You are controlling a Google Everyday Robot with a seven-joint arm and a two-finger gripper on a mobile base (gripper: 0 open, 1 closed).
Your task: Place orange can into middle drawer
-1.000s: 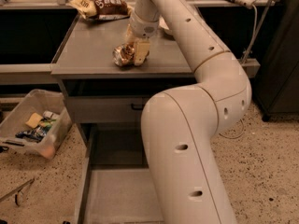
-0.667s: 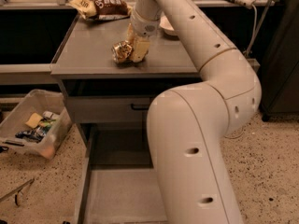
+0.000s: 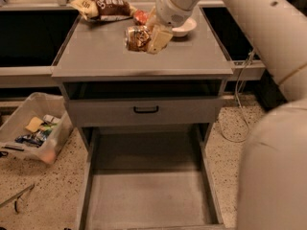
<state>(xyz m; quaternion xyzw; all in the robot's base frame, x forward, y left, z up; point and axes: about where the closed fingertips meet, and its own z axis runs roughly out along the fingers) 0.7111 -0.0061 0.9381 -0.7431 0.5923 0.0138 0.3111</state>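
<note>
The orange can (image 3: 136,37) is a crumpled gold-orange can. It lies sideways in my gripper (image 3: 152,38), over the middle back of the grey cabinet top (image 3: 105,56). The pale fingers (image 3: 160,37) are closed on the can's right end. The can is held up above the top. The middle drawer (image 3: 146,198) is pulled out wide open below, low in the view, and its flat grey floor is bare. My white arm (image 3: 268,28) reaches in from the right.
A closed grey drawer front with a black handle (image 3: 146,109) sits above the open drawer. A brown snack bag (image 3: 103,6), a red can (image 3: 140,16) and a white bowl (image 3: 185,29) stand at the back of the top. A plastic bin (image 3: 33,133) is on the floor at left.
My gripper has closed on the orange can, and both are a little farther back and right, up above the top. The arm has swung towards the right of the view.
</note>
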